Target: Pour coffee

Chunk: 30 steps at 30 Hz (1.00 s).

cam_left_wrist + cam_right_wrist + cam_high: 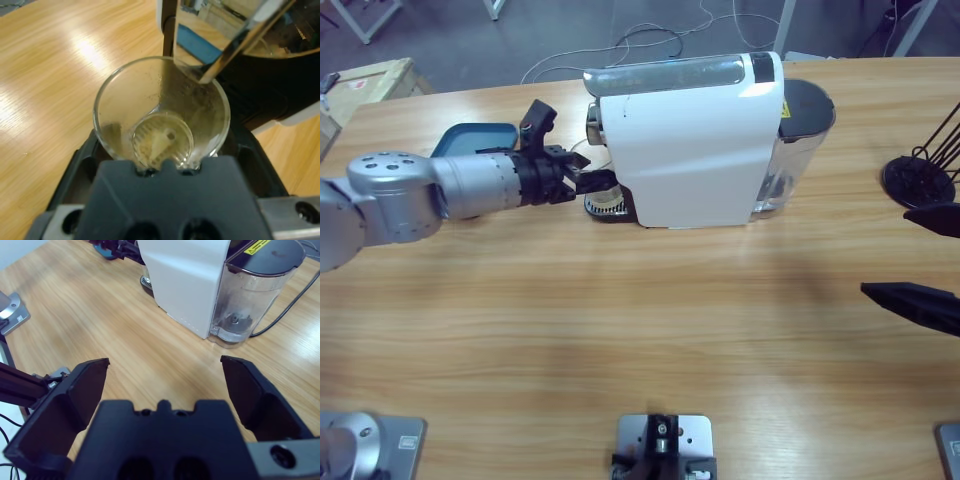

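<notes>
Coffee film in cup clamped by left gripper; right gripper gapes over wooden table.

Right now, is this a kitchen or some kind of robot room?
Probably a robot lab, not a kitchen. Loose cables lie on the floor beyond the wooden table, and the left gripper holds a glass cup at a white coffee machine.

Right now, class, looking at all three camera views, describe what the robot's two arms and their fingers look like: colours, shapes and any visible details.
The left arm is a silver-grey tube with a rounded elbow dotted with small holes, ending in a ribbed black wrist section and the black left gripper. The right gripper has a matt black body with round recesses and two broad, flat black fingers. In the high view, the right arm shows only as dark pointed shapes at the edge.
</notes>
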Available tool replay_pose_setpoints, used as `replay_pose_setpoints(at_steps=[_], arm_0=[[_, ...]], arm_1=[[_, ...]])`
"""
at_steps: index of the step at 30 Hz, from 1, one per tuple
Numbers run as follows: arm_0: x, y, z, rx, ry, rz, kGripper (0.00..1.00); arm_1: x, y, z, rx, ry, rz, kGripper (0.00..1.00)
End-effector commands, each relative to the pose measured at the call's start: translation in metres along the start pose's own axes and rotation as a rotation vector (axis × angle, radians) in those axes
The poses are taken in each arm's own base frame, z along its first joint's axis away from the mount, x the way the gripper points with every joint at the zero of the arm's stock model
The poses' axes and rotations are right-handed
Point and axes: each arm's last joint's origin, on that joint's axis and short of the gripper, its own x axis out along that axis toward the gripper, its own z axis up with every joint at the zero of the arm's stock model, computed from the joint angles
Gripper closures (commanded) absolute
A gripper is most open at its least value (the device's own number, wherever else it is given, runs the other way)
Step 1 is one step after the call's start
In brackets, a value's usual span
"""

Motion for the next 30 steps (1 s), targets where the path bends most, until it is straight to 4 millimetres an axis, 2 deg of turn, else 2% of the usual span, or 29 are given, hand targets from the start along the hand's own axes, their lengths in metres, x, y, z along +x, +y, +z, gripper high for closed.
replay_pose_setpoints(at_steps=[1,6,9,12,15,19,24,29,30], arm_0=[[-0.016,-0.003,-0.02,-0.022,0.022,-0.006,1.0],[-0.063,-0.007,-0.028,-0.023,0.001,0.114,1.0],[-0.105,0.01,-0.023,-0.063,-0.086,0.296,1.0],[-0.127,0.036,-0.021,-0.143,-0.142,0.453,1.0],[-0.125,0.059,-0.025,-0.215,-0.125,0.581,1.0],[-0.109,0.09,-0.047,-0.333,-0.064,0.705,1.0],[-0.094,0.114,-0.069,-0.387,-0.006,0.749,1.0],[-0.078,0.123,-0.088,-0.405,0.057,0.751,1.0],[-0.077,0.123,-0.088,-0.405,0.054,0.751,0.849]], arm_1=[[0.004,0.0,-0.007,-0.013,0.029,0.013,0.0],[0.004,-0.001,-0.007,-0.013,0.032,0.012,0.0],[0.005,-0.001,-0.007,-0.012,0.033,0.016,0.0],[0.005,0.0,-0.007,-0.012,0.034,0.02,0.0],[0.005,0.0,-0.007,-0.011,0.038,0.02,0.0],[0.006,0.0,-0.007,-0.011,0.039,0.02,0.0],[0.006,-0.001,-0.007,-0.011,0.039,0.019,0.0],[0.006,-0.001,-0.007,-0.011,0.038,0.017,0.0],[0.006,-0.001,-0.007,-0.011,0.038,0.017,0.0]])
